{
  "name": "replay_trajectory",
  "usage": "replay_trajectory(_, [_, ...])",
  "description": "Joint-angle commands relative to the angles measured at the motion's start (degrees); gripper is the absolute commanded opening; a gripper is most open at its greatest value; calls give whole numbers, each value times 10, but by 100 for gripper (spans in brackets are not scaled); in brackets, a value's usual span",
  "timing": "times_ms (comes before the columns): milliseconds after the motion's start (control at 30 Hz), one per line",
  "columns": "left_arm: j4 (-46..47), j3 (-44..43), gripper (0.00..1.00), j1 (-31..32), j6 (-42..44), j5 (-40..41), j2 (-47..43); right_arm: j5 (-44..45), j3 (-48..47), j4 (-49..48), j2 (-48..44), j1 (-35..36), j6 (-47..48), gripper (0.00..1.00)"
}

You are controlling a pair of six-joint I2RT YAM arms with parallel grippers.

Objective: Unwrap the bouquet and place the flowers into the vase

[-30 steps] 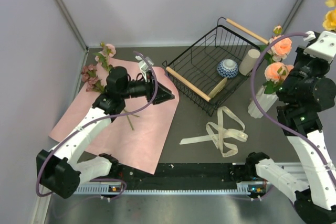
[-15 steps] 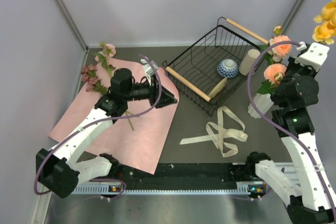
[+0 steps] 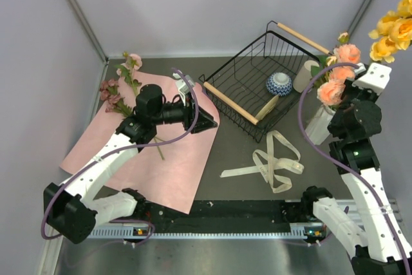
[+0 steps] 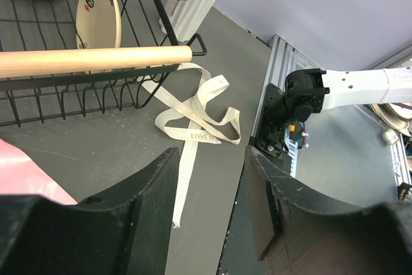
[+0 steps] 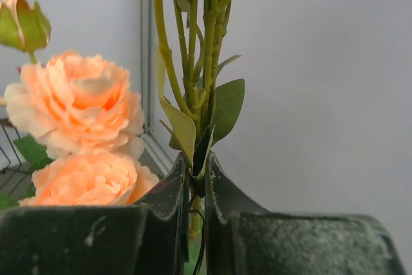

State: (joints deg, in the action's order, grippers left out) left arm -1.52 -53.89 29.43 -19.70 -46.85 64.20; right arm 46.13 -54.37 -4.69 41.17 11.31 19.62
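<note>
Along the left side of the tabletop, the lilac-pink wrapping paper (image 3: 138, 159) lies opened out flat, reaching from the near edge toward the far-left corner. At that corner a few dusty mauve and pink flowers (image 3: 117, 89) lie partly on the paper's far edge, and two green stem (image 3: 158, 147) ends lie on the sheet nearer its middle. The left gripper (image 3: 206, 122) hangs over the paper's right edge, pointing toward the middle of the table; its jaws stand apart with nothing between them, as the left wrist view shows. Just right of it, toward the far edge, sits a black wire basket (image 3: 239, 72) with wooden handles, holding a blue-and-white bowl (image 3: 279, 83), a cream cup (image 3: 306, 75) and a small cream plate (image 3: 268, 108) leaning on edge. Nearer the arms, on the bare dark surface at mid-table, the cream ribbon (image 3: 273, 162) lies loose and untied, well apart from the paper. Close to the right edge stands the ribbed white vase (image 3: 318, 125), upright, with peach roses (image 3: 340, 72) rising above its rim. Farthest right, the right gripper (image 5: 196, 173) is held high beside those roses, its jaws pressed together on a bundle of green stems (image 5: 203, 62) whose yellow blooms (image 3: 389, 30) stand above it, past the vase and off the table's right edge.
</note>
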Motion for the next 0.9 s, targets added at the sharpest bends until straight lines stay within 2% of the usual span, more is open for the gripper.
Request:
replay_trajectory(0, [0, -15, 51, 4, 12, 3, -20, -36, 13, -18, 0, -5, -19, 5])
replay_trajectory(300, [-2, -15, 51, 4, 14, 4, -20, -80, 53, -11, -31, -5, -35, 6])
replay_trajectory(433, [-2, -16, 51, 5, 16, 4, -19, -74, 66, -3, -40, -6, -42, 6])
replay_trajectory(867, [-6, -17, 51, 5, 19, 8, -19, -83, 89, 91, -64, -5, -121, 13])
